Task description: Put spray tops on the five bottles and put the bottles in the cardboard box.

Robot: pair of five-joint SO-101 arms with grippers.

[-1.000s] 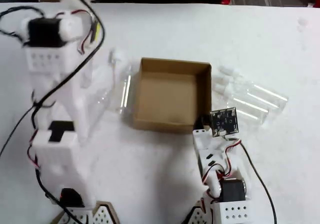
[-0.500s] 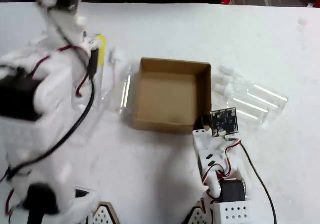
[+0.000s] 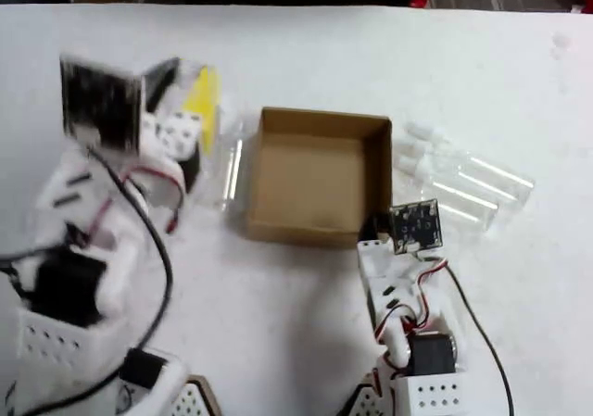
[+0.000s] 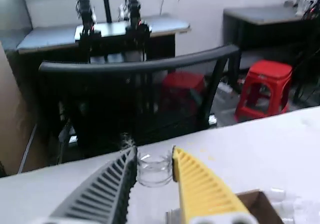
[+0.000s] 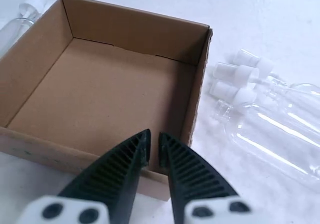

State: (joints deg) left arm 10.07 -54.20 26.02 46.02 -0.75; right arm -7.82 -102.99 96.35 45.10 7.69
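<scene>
Four capped bottles [image 3: 456, 171] beside box [image 3: 315, 170]; one bottle [image 4: 155, 170] in left hand [image 4: 153, 155].

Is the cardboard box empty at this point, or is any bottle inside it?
Empty. The right wrist view shows the cardboard box with a bare floor; four capped bottles lie on the table beside it.

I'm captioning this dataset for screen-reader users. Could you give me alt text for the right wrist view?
The right gripper, its fingers almost together and holding nothing, hovers at the wall of an open cardboard box nearest the arm. Three clear bottles fitted with white spray tops lie side by side on the white table to the right of the box.
</scene>
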